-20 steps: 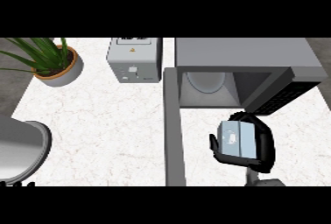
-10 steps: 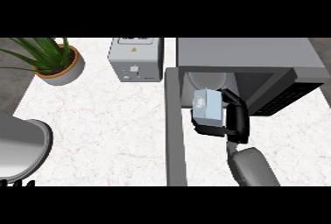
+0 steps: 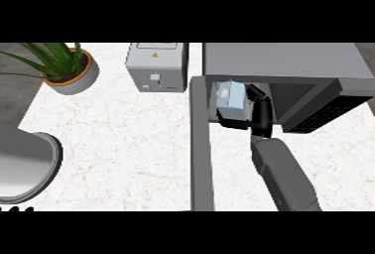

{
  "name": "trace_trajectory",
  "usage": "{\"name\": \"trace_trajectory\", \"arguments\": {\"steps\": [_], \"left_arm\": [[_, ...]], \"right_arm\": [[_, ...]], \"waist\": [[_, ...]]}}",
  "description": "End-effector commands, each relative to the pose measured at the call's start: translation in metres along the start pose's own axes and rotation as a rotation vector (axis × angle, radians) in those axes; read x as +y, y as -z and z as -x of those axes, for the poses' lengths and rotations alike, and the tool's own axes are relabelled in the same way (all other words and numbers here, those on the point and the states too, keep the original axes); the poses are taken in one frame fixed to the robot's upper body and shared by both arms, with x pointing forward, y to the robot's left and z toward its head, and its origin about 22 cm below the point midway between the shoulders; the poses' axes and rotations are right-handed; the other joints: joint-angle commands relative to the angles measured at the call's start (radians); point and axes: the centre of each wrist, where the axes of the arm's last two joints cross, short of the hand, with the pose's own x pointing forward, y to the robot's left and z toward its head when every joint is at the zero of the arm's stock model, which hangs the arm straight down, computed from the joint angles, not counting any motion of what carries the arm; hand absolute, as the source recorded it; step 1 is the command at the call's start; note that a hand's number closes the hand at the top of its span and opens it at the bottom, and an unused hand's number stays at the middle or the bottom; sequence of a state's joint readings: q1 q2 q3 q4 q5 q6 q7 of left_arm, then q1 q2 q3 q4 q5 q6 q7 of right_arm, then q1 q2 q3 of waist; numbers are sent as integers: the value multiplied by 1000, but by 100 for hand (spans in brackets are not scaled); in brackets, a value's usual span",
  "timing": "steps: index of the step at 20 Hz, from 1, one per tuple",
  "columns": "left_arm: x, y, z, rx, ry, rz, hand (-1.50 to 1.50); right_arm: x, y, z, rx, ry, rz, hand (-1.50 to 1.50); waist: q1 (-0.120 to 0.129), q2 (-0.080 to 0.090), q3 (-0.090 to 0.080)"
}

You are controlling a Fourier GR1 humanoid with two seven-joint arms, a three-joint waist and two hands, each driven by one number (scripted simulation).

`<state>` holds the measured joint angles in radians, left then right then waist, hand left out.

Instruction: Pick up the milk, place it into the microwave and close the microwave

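The milk [image 3: 233,99] is a pale blue-grey carton, held at the mouth of the microwave [image 3: 282,59]. My right hand [image 3: 260,116] is curled round it from the right and below, with the forearm reaching up from the lower edge. The microwave's door [image 3: 201,158] stands open, seen edge-on as a long grey strip left of the carton. Whether the carton rests on the microwave's floor I cannot tell. Only the fingertips of my left hand [image 3: 16,210] show at the lower left edge, resting.
A grey box-shaped appliance [image 3: 157,67] stands left of the microwave at the back. A potted plant [image 3: 62,64] sits at the back left. A large round grey basin [image 3: 22,168] lies at the left edge.
My right hand has carried the milk up and leftward, from in front of the microwave to its opening. The forearm has stretched out behind it. The left hand has not moved.
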<state>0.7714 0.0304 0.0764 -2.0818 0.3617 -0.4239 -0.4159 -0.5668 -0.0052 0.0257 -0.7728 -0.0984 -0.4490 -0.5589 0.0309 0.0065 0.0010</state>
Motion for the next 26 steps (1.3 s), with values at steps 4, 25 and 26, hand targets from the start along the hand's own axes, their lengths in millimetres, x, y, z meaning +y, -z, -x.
{"name": "trace_trajectory", "arguments": {"steps": [4, 25, 26], "left_arm": [[3, 5, 4, 10, -9, 6, -150], [10, 14, 11, 0, -25, 64, -150], [5, 18, 10, -6, -30, 79, -150]], "right_arm": [[-13, 24, 19, 45, -156, 29, 150], [-54, 79, -2, -124, -448, 104, 150], [-50, 79, -4, -139, -440, 122, 150]], "waist": [[14, 9, 1], [97, 46, 5], [94, 47, 6]]}}
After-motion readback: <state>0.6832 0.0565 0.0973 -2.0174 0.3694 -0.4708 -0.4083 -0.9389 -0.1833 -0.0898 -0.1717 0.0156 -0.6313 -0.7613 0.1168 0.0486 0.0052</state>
